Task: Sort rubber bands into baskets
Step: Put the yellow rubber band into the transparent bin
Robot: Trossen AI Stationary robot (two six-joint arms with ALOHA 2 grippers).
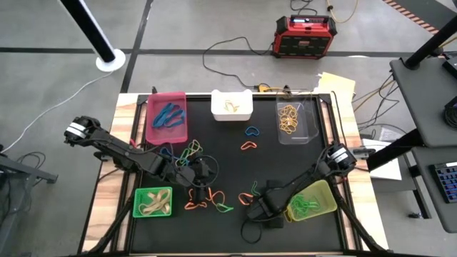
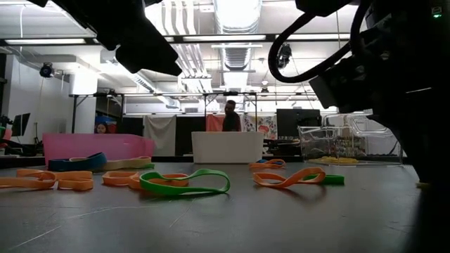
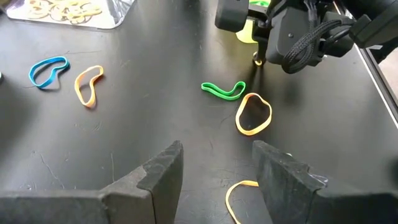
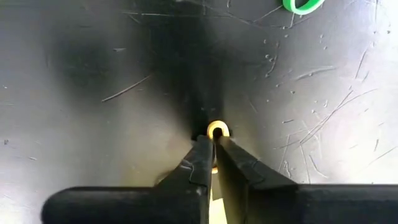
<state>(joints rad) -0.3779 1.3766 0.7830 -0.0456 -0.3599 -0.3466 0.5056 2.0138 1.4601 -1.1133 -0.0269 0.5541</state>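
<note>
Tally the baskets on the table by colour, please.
pink basket: 1
white basket: 1
clear basket: 1
green basket: 1
yellow-green basket: 1
Total: 5

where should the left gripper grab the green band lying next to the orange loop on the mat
Grip the green band across its middle, coming straight down from above. It lies flat on the black mat as a narrow, flattened loop, so open fingers set astride its short width could likely pinch both strands together. The orange loop sits close beside one end, so stay off that end.
</note>
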